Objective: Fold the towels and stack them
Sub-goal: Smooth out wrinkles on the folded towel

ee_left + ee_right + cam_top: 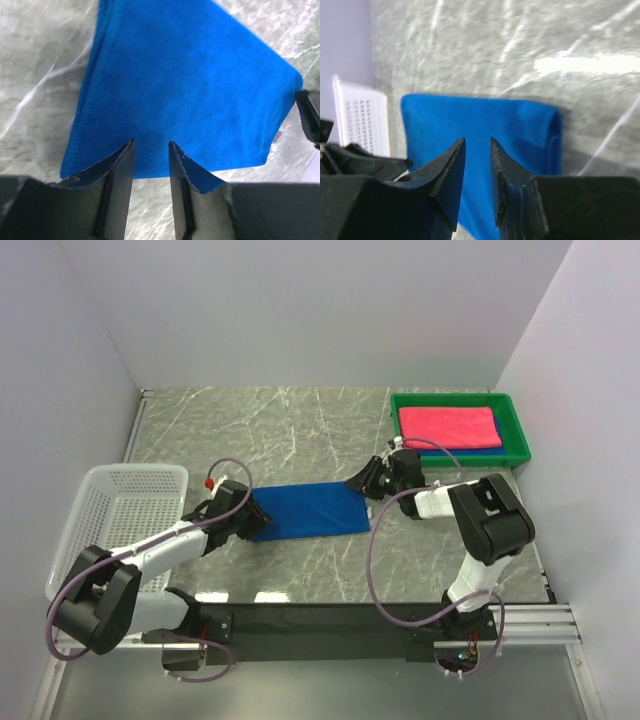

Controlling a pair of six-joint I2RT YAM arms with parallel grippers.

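Note:
A royal blue towel lies folded flat on the marble table, between the two arms. My left gripper is at its left end, jaws a little apart and empty; in the left wrist view the fingertips just reach the towel edge, and marble shows between them. My right gripper hovers at the towel's right end, also open with a narrow gap, and the towel shows below it. A pink-red towel lies folded in the green tray, with a blue edge showing under it.
A white lattice basket stands at the left edge of the table, close behind the left arm, and shows in the right wrist view as the basket. Walls close in the table on the left, back and right.

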